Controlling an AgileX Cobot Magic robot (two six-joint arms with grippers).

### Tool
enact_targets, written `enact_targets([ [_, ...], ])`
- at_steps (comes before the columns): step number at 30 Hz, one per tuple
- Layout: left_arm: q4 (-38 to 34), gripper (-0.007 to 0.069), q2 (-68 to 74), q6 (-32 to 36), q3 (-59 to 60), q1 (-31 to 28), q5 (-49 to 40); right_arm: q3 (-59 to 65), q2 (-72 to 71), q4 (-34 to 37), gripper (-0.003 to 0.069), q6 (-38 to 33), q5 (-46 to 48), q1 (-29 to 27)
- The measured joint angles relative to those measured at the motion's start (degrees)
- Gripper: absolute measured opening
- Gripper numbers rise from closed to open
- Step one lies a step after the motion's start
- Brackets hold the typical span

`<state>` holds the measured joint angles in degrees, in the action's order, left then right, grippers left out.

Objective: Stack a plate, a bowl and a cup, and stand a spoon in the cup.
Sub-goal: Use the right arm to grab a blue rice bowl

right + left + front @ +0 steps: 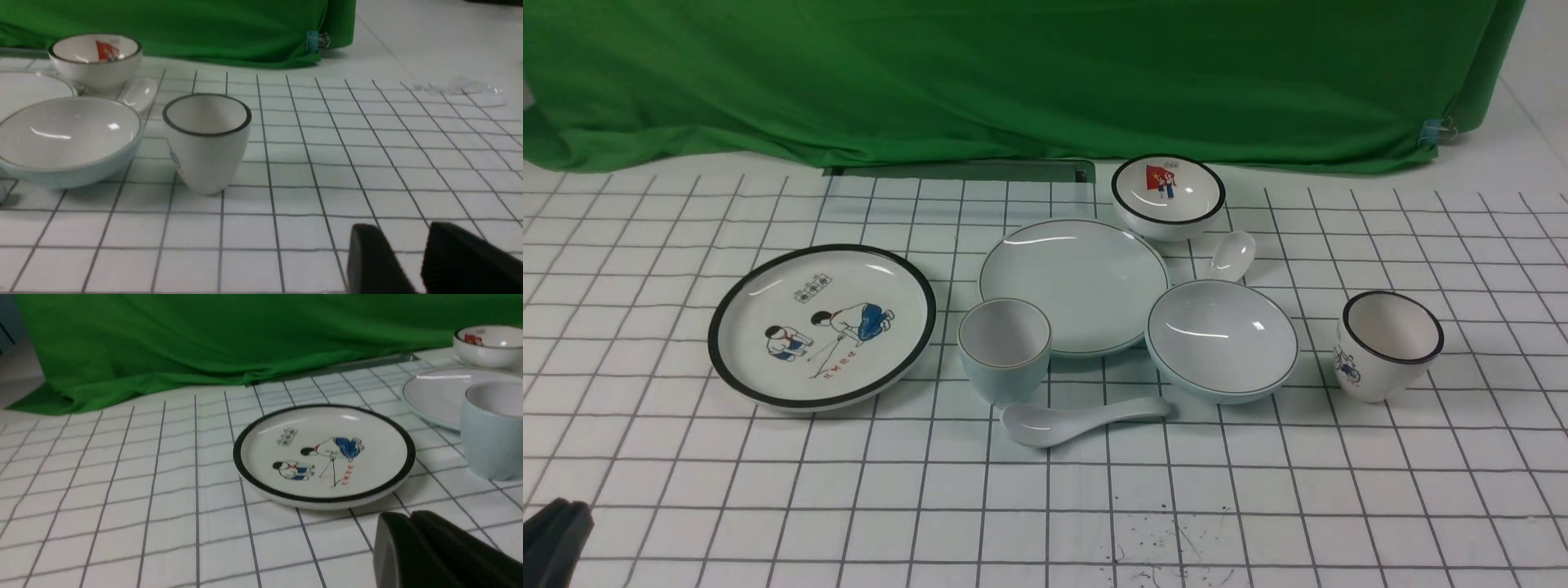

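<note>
The pale blue-green round ceramic plate (1074,282) is glazed, smooth and glossy, streaked with reflected light. Beside the plate, the pale blue-green shallow ceramic bowl (1222,336), the pale blue-green straight-sided cup (1004,347) and the plain white ceramic soup spoon (1078,418) share that glossy glaze. Under the plate lies a matt white grid-lined table covering (686,490). Behind the plate hangs matt, creased green cloth (1013,73).

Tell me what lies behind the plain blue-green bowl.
A white spoon lies behind the bowl; only its scoop shows, the bowl covers its handle. Farther back stands the red-picture bowl.
</note>
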<state>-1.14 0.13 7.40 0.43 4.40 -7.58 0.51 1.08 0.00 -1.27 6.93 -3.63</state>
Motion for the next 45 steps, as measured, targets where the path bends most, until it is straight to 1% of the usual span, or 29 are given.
enact_targets([
  [3, 0.0, -0.0029, 0.0, 0.0, 0.0, 0.0, 6.8, 0.0, 0.0, 0.0, 0.0238, 0.0, -6.1, 0.0],
  [7, 0.0, -0.0029, 0.0, 0.0, 0.0, 0.0, 18.3, 0.0, 0.0, 0.0, 0.0238, 0.0, -19.0, 0.0],
  [8, 0.0, -0.0029, 0.0, 0.0, 0.0, 0.0, 19.4, 0.0, 0.0, 0.0, 0.0238, 0.0, -19.7, 0.0],
  [9, 0.0, -0.0029, 0.0, 0.0, 0.0, 0.0, 21.0, 0.0, 0.0, 0.0, 0.0238, 0.0, -22.6, 0.0],
  [10, 0.0, -0.0029, 0.0, 0.0, 0.0, 0.0, 25.5, 0.0, 0.0, 0.0, 0.0238, 0.1, -28.1, 0.0],
  [11, 0.0, -0.0029, 0.0, 0.0, 0.0, 0.0, 26.0, 0.0, 0.0, 0.0, 0.0238, 0.1, -28.7, 0.0],
  [12, 0.0, -0.0029, 0.0, 0.0, 0.0, 0.0, 29.4, 0.0, 0.0, 0.0, 0.0239, 2.1, -34.1, 0.0],
  [14, 0.0, -0.0029, 0.0, -0.6, 0.0, 0.0, 32.3, 0.0, 0.0, 0.0, 0.0239, 5.9, -37.4, 0.0],
  [15, 0.0, -0.0029, 0.0, -2.4, 0.0, 0.0, 35.8, 0.0, 0.0, 0.0, 0.0239, 11.4, -42.1, 0.0],
  [16, 0.0, -0.0029, 0.0, -5.5, 0.0, 0.0, 39.1, 0.0, 0.0, 0.0, 0.0239, 14.4, -44.1, 0.0],
  [18, 0.0, -0.0029, 0.0, -10.8, 0.0, 0.0, 43.5, 0.0, 0.0, 0.0, 0.0234, 17.6, -46.2, 0.0],
  [19, 0.2, -0.0029, 0.0, -14.9, -0.2, 0.0, 45.6, 0.0, 0.0, 0.0, 0.0221, 18.8, -46.9, 0.0],
  [20, 0.2, -0.0029, -0.1, -15.5, -0.4, 0.0, 45.7, 0.0, 0.0, 0.0, 0.0218, 19.0, -46.9, 0.0],
  [21, 0.6, -0.0029, -0.1, -19.2, -2.4, 0.0, 44.0, -0.5, 0.0, -0.4, 0.0188, 19.5, -46.1, 0.0],
  [22, 1.1, -0.0029, -0.1, -21.1, -6.2, 0.0, 39.4, -1.7, 0.3, -0.8, 0.0146, 19.3, -43.6, 0.0],
  [23, 1.1, -0.0029, 0.4, -21.4, -8.3, 0.0, 37.0, -3.6, 0.7, -1.1, 0.0113, 18.9, -41.4, 0.0],
  [25, 1.1, -0.0029, 2.5, -20.6, -15.1, 0.0, 29.1, -7.8, 2.0, -1.5, 0.0051, 17.4, -35.7, 0.0],
  [27, 1.4, -0.0029, 8.3, -16.9, -22.9, 0.0, 22.2, -14.1, 5.5, -1.7, 0.002, 14.1, -27.1, 0.0],
  [29, 1.5, -0.0029, 14.0, -13.2, -28.0, 0.0, 20.2, -19.2, 10.1, -1.9, 0.0014, 9.6, -20.1, 0.0],
  [32, 1.1, -0.0029, 23.7, -11.8, -32.2, 0.0, 19.8, -23.9, 17.8, -1.9, 0.0013, 4.4, -13.3, 0.0],
  [34, 1.1, -0.0029, 30.9, -14.3, -34.2, 0.1, 17.1, -25.3, 23.0, -1.9, 0.0013, 2.8, -10.9, 0.0],
  [36, 1.1, -0.0029, 37.2, -17.7, -36.1, 0.6, 11.6, -25.6, 27.1, -1.8, 0.0013, 2.6, -8.4, 0.1],
  [37, 1.1, -0.0029, 38.6, -17.9, -36.3, 0.8, 10.9, -25.6, 28.2, -1.8, 0.0013, 2.6, -8.0, 0.2],
  [38, 0.0, -0.0029, 43.8, -19.3, -38.3, 2.0, 3.2, -25.9, 31.6, -1.7, 0.0013, 2.7, -3.5, 1.1],
  [40, -1.5, -0.0029, 49.9, -18.3, -40.3, 4.2, -6.1, -26.7, 36.4, -1.7, 0.0013, 2.7, 5.0, 3.4],
  [41, -1.7, -0.0029, 51.0, -18.0, -40.5, 4.6, -7.0, -26.9, 37.4, -1.6, 0.0013, 2.6, 6.9, 3.7],
  [42, -2.6, -0.0029, 52.6, -16.7, -41.2, 5.4, -10.4, -27.5, 39.3, -1.5, 0.0013, 2.2, 10.7, 5.0],
  [44, -6.7, -0.0029, 59.4, -10.6, -43.0, 8.4, -18.6, -29.9, 46.0, 0.0, 0.0013, -0.7, 22.5, 10.4],
  [45, -7.4, -0.0029, 59.9, -9.6, -43.1, 8.5, -19.3, -30.1, 46.4, 0.4, 0.0013, -1.3, 23.1, 11.2],
])
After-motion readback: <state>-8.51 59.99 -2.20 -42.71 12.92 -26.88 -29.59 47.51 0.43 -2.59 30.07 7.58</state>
